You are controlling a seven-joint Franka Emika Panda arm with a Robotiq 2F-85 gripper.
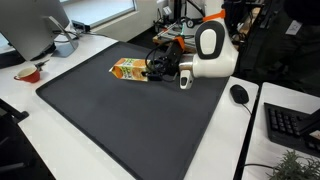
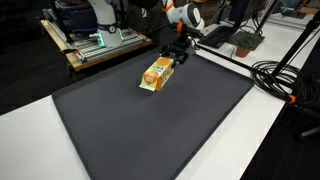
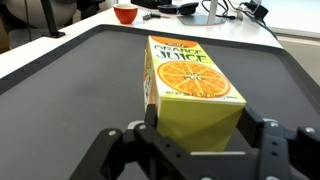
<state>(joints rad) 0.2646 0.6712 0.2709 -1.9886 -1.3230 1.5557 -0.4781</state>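
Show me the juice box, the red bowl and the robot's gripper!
Juice box (image 3: 190, 80): wrist view, orange picture on top.
Red bowl (image 3: 124, 14): wrist view, its side.
Gripper (image 2: 171, 54): exterior view, between its fingertips.

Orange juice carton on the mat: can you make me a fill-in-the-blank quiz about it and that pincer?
The carton is labelled Orange ____. It is not standing upright but ____ flat on the dark mat. In the wrist view its near end sits ____ the fingers of the pincer. Beyond the mat stands a ____ bowl.
Missing words: Juice; lying; between; red.
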